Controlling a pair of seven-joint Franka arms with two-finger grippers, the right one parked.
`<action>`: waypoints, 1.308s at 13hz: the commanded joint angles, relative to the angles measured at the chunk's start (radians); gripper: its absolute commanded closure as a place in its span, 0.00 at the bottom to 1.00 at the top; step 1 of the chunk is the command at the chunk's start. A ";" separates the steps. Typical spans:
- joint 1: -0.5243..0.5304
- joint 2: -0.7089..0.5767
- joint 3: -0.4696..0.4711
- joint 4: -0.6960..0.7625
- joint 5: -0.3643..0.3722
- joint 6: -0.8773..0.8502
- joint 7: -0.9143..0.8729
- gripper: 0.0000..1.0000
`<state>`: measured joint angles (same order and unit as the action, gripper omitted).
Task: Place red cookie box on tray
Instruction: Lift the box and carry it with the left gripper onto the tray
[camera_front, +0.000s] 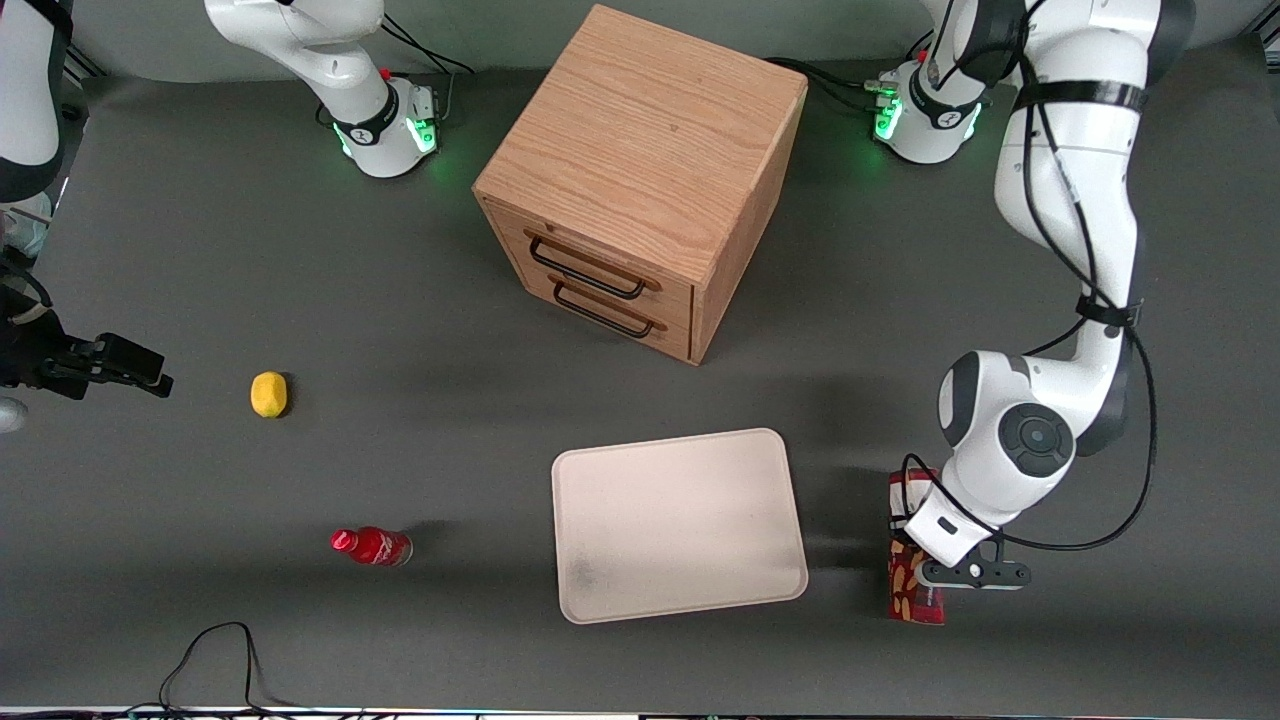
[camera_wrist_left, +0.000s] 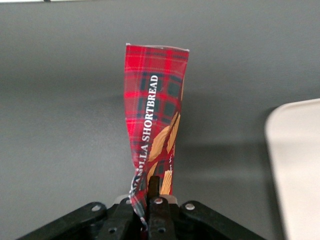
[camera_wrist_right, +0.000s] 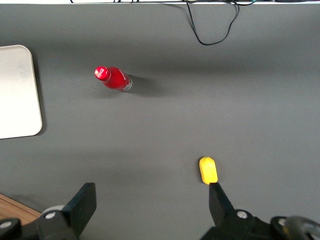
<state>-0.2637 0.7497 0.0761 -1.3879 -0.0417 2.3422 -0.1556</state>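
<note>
The red cookie box (camera_front: 915, 592) is a long tartan-red pack with biscuit pictures, lying lengthwise beside the tray (camera_front: 680, 525), toward the working arm's end of the table. My left gripper (camera_front: 924, 548) is over the box's middle and shut on it. In the left wrist view the fingers (camera_wrist_left: 154, 186) pinch the box (camera_wrist_left: 155, 115) around its middle, where its wall is crumpled and twisted. The cream tray's rim (camera_wrist_left: 295, 165) shows beside the box with a strip of dark table between them. The tray (camera_wrist_right: 17, 90) holds nothing.
A wooden drawer cabinet (camera_front: 640, 180) stands farther from the front camera than the tray. A small red bottle (camera_front: 372, 546) and a yellow lemon (camera_front: 268, 393) lie toward the parked arm's end. A black cable (camera_front: 215, 660) loops near the table's front edge.
</note>
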 joint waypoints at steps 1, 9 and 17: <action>-0.061 -0.101 0.017 0.038 -0.090 -0.162 -0.018 1.00; -0.247 0.104 0.016 0.248 -0.077 -0.147 -0.350 1.00; -0.270 0.171 0.021 0.231 0.067 -0.112 -0.426 0.03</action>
<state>-0.5176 0.9127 0.0796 -1.1793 -0.0218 2.2293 -0.5496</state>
